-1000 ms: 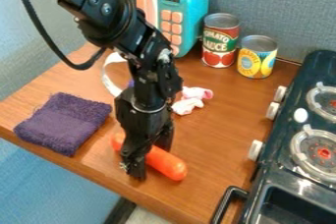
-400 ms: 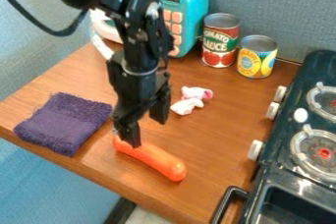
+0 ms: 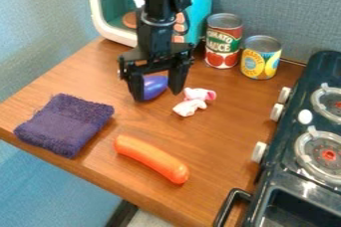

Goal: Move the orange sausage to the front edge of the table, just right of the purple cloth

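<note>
The gripper (image 3: pixel 157 95) hangs over the back left of the table, its fingers spread apart. Between and behind the fingers a purple rounded object (image 3: pixel 154 86) shows; whether they touch it I cannot tell. Just right of the right finger lies a crumpled white and pink cloth (image 3: pixel 191 102). An orange sausage-shaped object (image 3: pixel 152 158) rests nearer the front edge, apart from the gripper. At the left sits a folded dark purple towel (image 3: pixel 65 125).
A toy microwave (image 3: pixel 200 4) with its front open stands behind the gripper. Right of it are a tomato can (image 3: pixel 223 41) and a yellow-labelled can (image 3: pixel 260 57). A dark toy stove (image 3: pixel 293 171) with a handle borders the wooden table (image 3: pixel 220 144) on the right.
The gripper has lifted away from the orange object and moved toward the back, turning so both fingers show spread. The purple object has come into clearer view. The orange object lies where it was.
</note>
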Robot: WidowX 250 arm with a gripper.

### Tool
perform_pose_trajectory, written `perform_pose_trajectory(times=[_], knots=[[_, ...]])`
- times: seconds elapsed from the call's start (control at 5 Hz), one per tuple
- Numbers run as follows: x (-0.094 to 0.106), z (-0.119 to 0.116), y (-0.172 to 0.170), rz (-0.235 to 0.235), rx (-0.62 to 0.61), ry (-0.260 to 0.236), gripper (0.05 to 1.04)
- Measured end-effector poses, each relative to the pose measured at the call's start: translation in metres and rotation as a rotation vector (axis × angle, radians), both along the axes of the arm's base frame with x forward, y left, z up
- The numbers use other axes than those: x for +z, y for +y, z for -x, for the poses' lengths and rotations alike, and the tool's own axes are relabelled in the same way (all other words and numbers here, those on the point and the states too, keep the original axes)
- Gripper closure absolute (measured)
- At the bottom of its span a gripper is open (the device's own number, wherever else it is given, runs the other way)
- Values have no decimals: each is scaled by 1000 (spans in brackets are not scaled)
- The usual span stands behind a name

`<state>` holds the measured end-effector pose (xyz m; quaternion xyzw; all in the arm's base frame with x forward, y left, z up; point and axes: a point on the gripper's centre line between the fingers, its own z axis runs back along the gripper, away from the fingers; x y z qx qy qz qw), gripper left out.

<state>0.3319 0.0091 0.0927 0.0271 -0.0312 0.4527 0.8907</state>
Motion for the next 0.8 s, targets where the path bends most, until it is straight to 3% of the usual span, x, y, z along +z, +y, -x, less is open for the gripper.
perform_pose_trajectory(times=[0.2,0.4,0.6,0.8], knots=[[11,-12,14,-122,-212,90,82],[13,-18,-3,-194,-479,100,82],[1,-19,-12,-198,-717,86,82],[5,-12,-31,-88,-1000,-40,82]])
